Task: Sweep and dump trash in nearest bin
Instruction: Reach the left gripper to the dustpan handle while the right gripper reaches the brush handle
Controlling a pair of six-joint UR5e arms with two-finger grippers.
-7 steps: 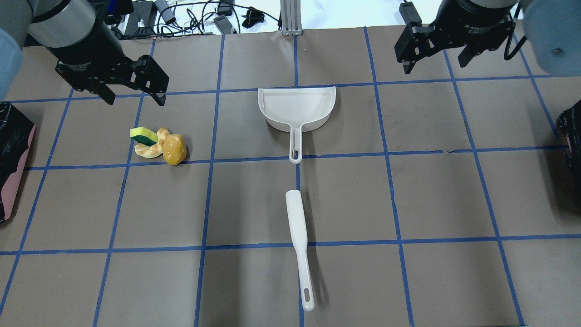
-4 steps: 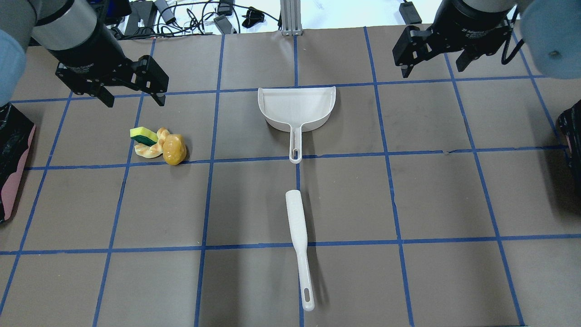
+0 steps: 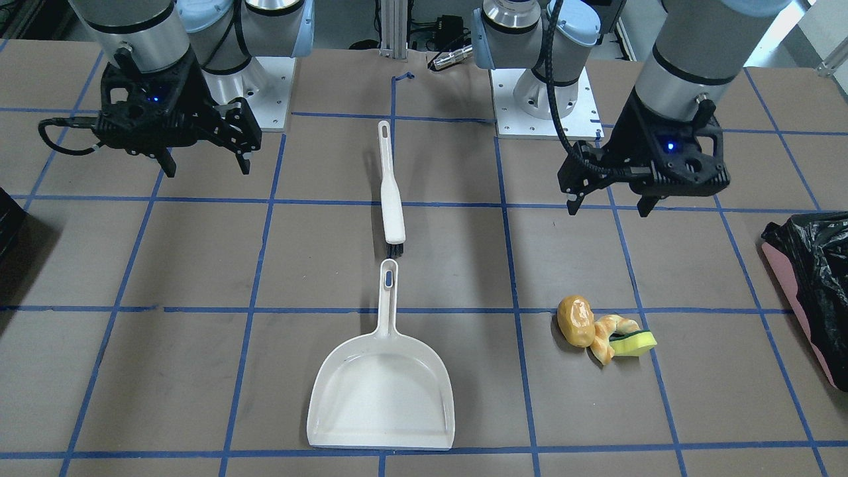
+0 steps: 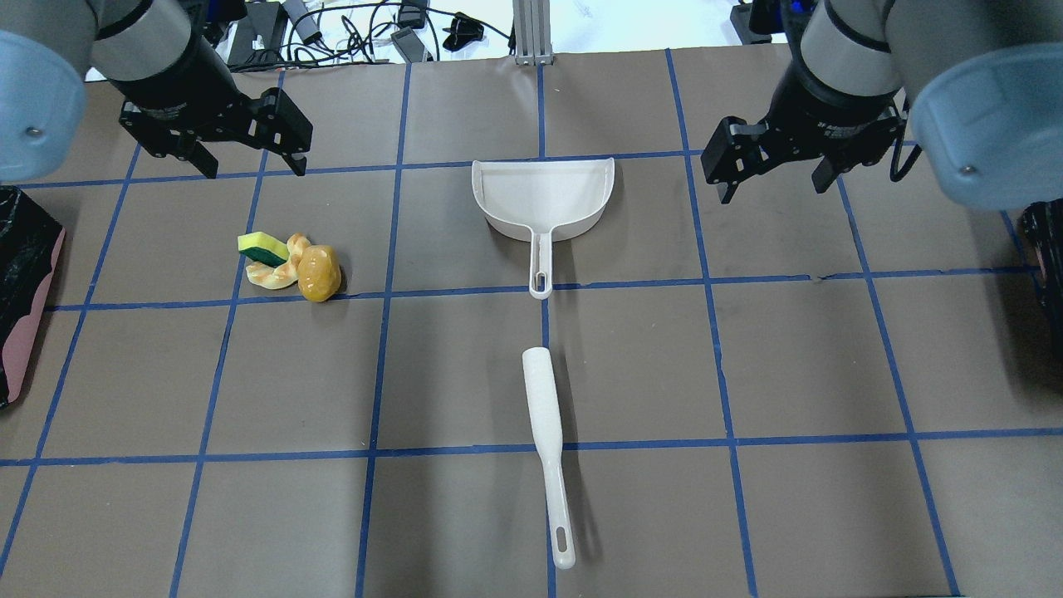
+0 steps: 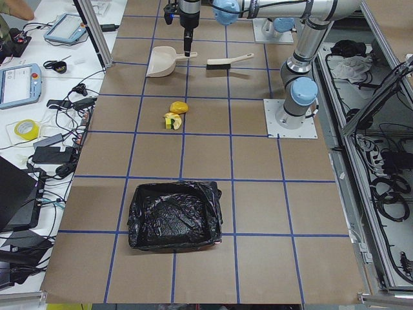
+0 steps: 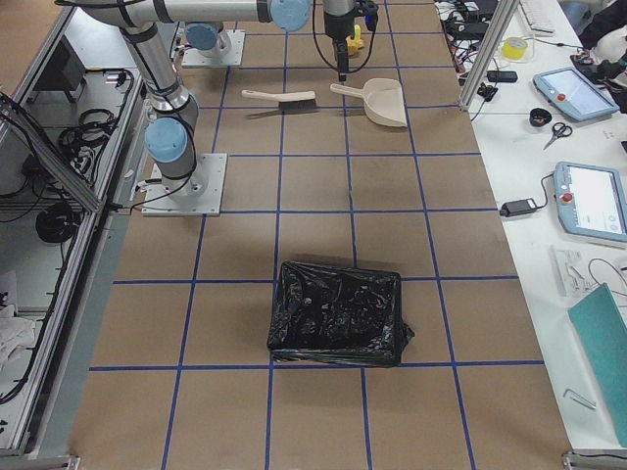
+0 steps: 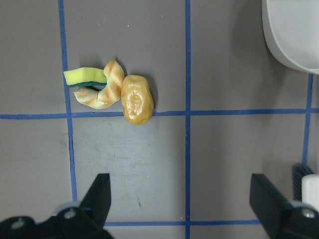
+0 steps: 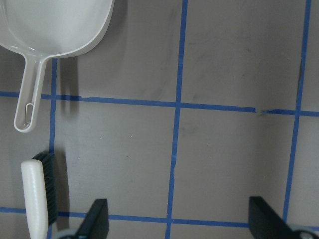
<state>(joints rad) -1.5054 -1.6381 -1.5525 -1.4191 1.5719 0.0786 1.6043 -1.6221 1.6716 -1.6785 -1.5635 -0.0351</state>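
Observation:
The trash lies in one cluster on the table's left side: a glossy yellow-brown lump (image 4: 319,272), a tan curled pastry piece (image 4: 278,267) and a yellow-green wedge (image 4: 262,247). The left wrist view shows the lump (image 7: 136,99), the pastry (image 7: 102,89) and the wedge (image 7: 84,77). My left gripper (image 4: 251,169) hangs open and empty above the table, beyond the trash. My right gripper (image 4: 776,189) is open and empty to the right of the white dustpan (image 4: 544,195). The pink-sided bin (image 4: 25,291) with its black bag stands at the left table edge.
A white brush (image 4: 548,432) lies in line with the dustpan's handle, bristles facing it, nearer the robot. A plain dark container (image 4: 1048,241) sits at the right table edge. Cables and devices lie beyond the far edge.
My right gripper has come nearer and a little toward the centre, closer to the dustpan's right side. My left gripper has shifted slightly farther away. The trash, dustpan and brush have not moved.

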